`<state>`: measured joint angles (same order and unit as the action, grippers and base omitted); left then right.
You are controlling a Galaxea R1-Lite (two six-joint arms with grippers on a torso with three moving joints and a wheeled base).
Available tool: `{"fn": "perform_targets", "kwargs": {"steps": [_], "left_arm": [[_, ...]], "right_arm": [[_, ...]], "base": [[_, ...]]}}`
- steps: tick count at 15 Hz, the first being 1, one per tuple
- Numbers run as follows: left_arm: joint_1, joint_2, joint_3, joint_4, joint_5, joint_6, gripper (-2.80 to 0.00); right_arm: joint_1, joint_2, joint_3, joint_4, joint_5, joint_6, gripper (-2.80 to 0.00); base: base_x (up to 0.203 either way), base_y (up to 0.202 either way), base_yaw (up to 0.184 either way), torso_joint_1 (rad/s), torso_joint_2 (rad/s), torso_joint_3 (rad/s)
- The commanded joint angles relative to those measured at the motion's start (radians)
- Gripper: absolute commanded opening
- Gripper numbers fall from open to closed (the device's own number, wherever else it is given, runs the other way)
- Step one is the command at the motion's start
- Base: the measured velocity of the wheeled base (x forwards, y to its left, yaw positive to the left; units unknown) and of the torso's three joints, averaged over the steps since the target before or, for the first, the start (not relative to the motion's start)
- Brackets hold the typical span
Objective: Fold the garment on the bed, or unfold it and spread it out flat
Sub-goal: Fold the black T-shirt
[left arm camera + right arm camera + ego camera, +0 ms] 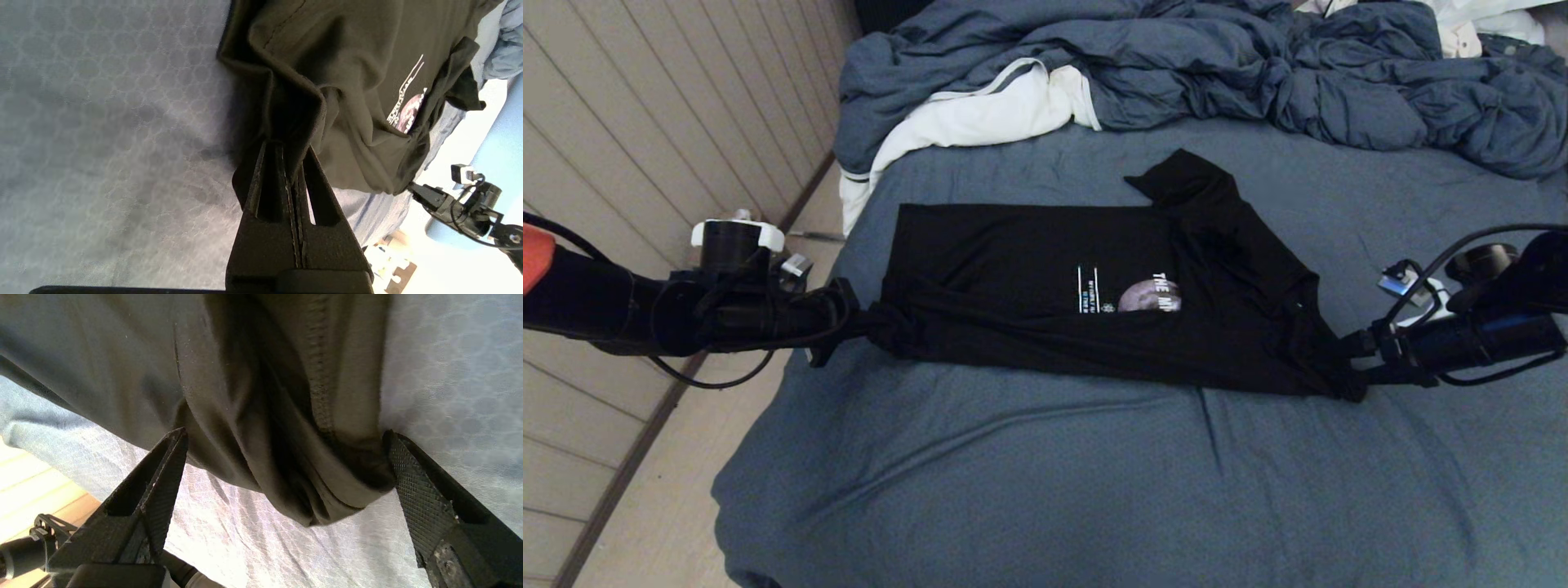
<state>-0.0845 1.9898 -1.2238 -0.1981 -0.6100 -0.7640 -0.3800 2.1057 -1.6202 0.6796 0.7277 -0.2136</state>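
T-shirt [1045, 269], black with a moon print, lies across the bed [1094, 490] between my two grippers, already doubled lengthwise, the near long edge rolled over so that the print is half covered. My left gripper [870, 322] is clamped narrow on the bunched hem corner directly ahead of its tips; I judge this pinch serves to anchor that end and keep the fold line taut. My right gripper [1347, 367] stands wide, one finger [163, 473] on each side of the gathered shoulder end, cloth lying between them but not pinched. I judge it is placed to take or give up that corner.

Beneath both tools is a blue-grey sheet with shallow creases. Beyond the shirt lie a rumpled duvet [1258, 73] and a white cloth [980, 114]. Pale plank flooring [621, 106] runs outboard of my left arm.
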Motion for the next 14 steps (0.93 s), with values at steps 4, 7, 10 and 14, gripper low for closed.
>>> {"fn": "perform_targets", "kwargs": {"steps": [4, 7, 10, 14], "left_arm": [[0.000, 0.015, -0.003, -0.001, -0.004, -0.005, -2.80], [0.000, 0.024, -0.010, -0.001, -0.005, -0.005, -2.80], [-0.003, 0.029, -0.017, -0.001, -0.005, -0.006, -2.80], [-0.009, 0.029, -0.018, -0.001, -0.004, -0.007, -2.80]], "right_arm": [[0.020, 0.011, 0.000, 0.002, 0.003, 0.000, 0.00], [0.018, 0.031, -0.021, -0.018, 0.001, 0.005, 0.00], [0.016, 0.040, -0.027, -0.030, 0.001, 0.008, -2.80], [0.026, 0.046, -0.026, -0.048, -0.001, 0.007, -2.80]], "base": [[0.000, 0.000, 0.000, 0.000, 0.00, 0.000], [0.000, 0.000, 0.000, 0.000, 0.00, 0.000], [0.000, 0.000, 0.000, 0.000, 0.00, 0.000], [0.000, 0.000, 0.000, 0.000, 0.00, 0.000]]}}
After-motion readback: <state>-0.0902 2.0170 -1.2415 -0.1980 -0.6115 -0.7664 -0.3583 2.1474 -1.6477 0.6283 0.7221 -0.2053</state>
